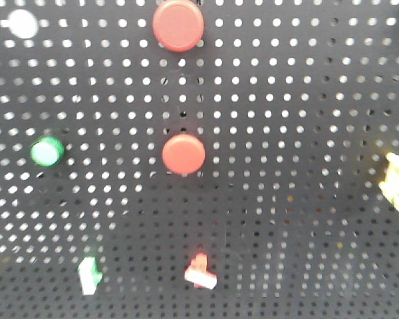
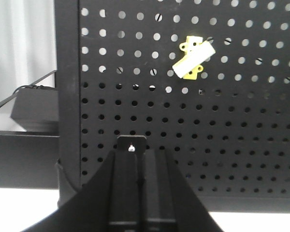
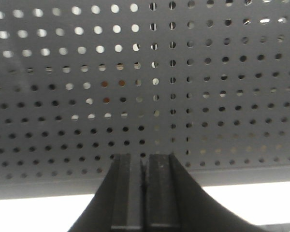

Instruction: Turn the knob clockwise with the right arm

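Observation:
A black pegboard fills the front view. Low on it sit a red and white knob and a green and white knob; a yellow knob shows at the right edge. I cannot tell which one the task means. Neither gripper appears in the front view. My right gripper is shut and empty, facing bare pegboard near its lower edge, with no knob in its view. My left gripper is shut and empty, below a tilted yellow and white knob.
Two round red buttons, a green button and a white button stick out of the board. In the left wrist view the board's left post stands beside a dark box.

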Motion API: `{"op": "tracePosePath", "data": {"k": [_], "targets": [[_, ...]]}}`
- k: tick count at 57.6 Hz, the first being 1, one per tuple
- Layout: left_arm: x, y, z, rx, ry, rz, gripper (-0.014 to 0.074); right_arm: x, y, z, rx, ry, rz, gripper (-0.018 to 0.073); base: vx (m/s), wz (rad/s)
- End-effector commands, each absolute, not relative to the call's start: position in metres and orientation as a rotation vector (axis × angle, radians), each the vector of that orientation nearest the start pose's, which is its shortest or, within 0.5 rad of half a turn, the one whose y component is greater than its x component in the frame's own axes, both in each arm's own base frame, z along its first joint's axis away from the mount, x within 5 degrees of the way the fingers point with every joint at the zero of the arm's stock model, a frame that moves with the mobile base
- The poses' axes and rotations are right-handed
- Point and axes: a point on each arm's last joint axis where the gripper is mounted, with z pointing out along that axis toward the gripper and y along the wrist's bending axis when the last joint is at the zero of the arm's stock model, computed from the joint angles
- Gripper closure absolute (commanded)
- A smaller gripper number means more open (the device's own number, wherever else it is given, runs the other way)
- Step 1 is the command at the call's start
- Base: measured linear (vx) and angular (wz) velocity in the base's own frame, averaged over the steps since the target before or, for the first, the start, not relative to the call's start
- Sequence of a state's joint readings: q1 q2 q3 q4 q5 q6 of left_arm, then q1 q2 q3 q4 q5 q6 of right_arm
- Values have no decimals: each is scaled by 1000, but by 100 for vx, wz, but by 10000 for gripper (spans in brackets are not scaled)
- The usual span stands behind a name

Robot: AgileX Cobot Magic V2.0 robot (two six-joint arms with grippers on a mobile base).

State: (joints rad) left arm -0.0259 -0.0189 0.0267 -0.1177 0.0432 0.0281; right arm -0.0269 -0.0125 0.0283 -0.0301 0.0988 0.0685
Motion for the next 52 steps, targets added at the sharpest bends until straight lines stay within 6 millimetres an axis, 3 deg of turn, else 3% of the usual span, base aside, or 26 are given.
{"op": "tracePosePath", "data": {"k": [1,33,43,52], "targets": [[56,-1,204,-65,1465,-103,603,56,-2,201,51,1511,-1,568,5,-3],[56,-1,204,-65,1465,-103,603,56,-2,205,57,1462,10,568,1,0],[56,-1,204,-65,1465,-103,603,50,-1,234,72,1280,49,568,0,0],[56,-1,204,-65,1465,-103,603,35,-1,302,7,1246,-47,568,0,0]]}}
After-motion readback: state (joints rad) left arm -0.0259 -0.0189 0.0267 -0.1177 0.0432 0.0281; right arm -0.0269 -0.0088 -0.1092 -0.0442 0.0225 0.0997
